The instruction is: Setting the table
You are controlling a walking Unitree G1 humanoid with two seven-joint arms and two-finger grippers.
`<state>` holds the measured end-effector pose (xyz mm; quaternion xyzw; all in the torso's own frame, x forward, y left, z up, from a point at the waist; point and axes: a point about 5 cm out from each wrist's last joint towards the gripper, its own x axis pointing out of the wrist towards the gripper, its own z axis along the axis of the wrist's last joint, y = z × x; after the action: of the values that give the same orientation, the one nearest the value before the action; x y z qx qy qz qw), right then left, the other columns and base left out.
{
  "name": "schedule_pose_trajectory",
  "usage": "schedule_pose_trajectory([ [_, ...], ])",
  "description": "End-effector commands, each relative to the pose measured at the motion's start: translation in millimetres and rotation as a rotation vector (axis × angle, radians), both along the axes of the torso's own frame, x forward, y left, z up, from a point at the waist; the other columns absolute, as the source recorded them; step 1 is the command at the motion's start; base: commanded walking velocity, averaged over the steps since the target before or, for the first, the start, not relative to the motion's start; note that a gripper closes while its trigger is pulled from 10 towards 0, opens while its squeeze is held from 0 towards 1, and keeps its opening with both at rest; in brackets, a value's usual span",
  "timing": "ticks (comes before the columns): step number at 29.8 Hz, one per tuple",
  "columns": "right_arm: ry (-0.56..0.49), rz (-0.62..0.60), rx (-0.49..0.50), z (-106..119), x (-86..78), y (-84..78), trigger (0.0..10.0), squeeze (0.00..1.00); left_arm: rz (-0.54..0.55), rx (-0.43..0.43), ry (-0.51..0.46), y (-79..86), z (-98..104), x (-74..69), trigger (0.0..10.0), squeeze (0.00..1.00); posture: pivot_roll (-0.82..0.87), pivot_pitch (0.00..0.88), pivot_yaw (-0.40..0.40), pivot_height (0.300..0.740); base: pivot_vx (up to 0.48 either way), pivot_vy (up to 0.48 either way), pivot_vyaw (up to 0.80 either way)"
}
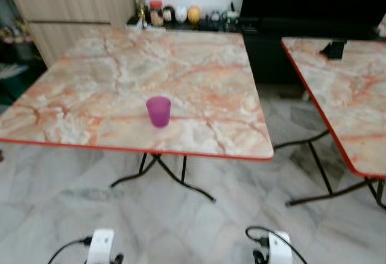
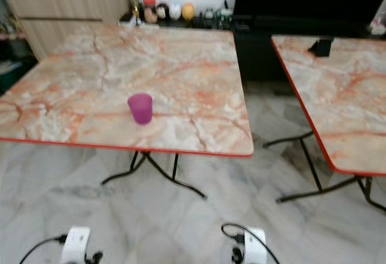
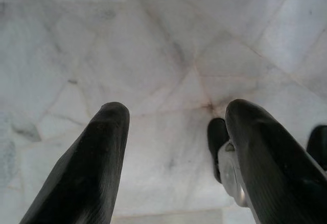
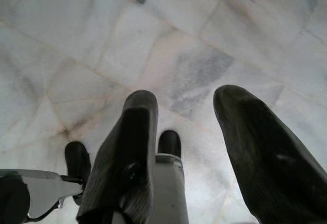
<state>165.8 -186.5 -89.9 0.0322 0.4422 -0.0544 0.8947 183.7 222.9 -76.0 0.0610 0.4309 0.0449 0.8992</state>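
Observation:
A purple plastic cup [image 1: 158, 111] stands upright near the front edge of a marble-pattern folding table [image 1: 108, 77] with a red rim. Both arms hang low by my sides, well short of the table; their white wrists show at the bottom of the eye views. My left gripper [image 3: 176, 116] is open over the pale marble floor, nothing between its black fingers [image 3: 97, 157]. My right gripper [image 4: 186, 106] is open too, pointing down at the floor with nothing held.
A second marble-pattern table [image 1: 344, 89] stands to the right with a small black object [image 1: 333, 49] on it; a floor gap separates the tables. Black table legs [image 1: 175, 176] spread under the near table. Behind are a wooden cabinet [image 1: 66, 11] and jars [image 1: 175, 14] on a dark unit.

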Motion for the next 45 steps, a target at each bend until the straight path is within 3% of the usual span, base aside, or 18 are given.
schedule_pose_trajectory([
  [1, 0.021, -0.011, -0.01, -1.9, -5.7, -6.4, 10.0, 0.0, -0.021, -0.003, 0.001, -5.5, -0.4, 1.8, 10.0, 0.0, 0.01, 0.0, 0.0, 0.74, 0.0, 0.0, 0.0],
  [45, 0.054, -0.009, -0.027, -5.2, -13.3, -6.6, 10.0, 0.0, -0.028, 0.008, -0.004, -4.1, 0.5, 2.7, 10.0, 0.0, 0.02, 0.0, 0.002, 0.74, 0.0, 0.099, 0.0],
])
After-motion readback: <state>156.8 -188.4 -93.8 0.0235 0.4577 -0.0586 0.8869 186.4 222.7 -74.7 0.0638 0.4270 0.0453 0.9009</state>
